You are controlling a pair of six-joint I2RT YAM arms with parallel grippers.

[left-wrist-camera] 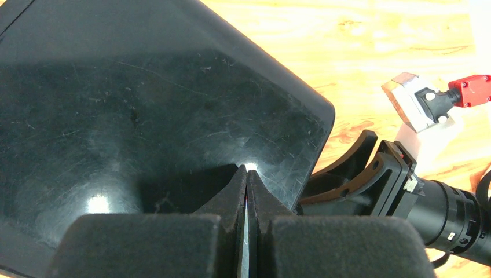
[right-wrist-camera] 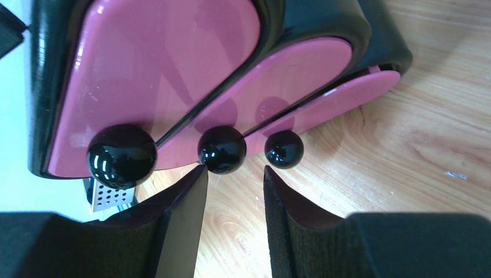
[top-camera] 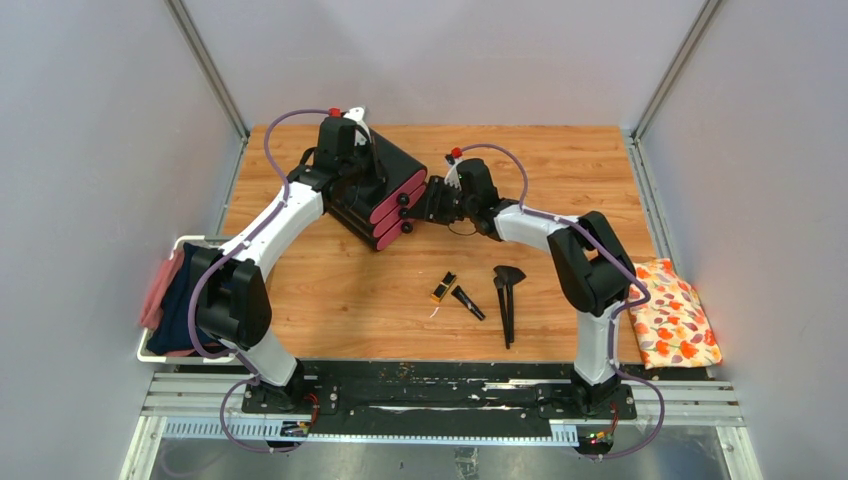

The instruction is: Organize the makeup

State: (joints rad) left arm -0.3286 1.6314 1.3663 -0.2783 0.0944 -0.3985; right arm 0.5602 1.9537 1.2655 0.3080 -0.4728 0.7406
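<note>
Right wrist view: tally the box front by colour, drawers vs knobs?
pink drawer fronts: 3
black knobs: 3
Total: 6

1. Box: glossy black. Drawers: pink. Knobs: shiny black.
2. Table: light wood grain.
3. Case: black and gold.
4. Tube, brushes: black.
5. Cloth: pale, with an orange, red and yellow floral print.
6. Arms: white and black. Cables: purple.
7. Walls: grey.
</note>
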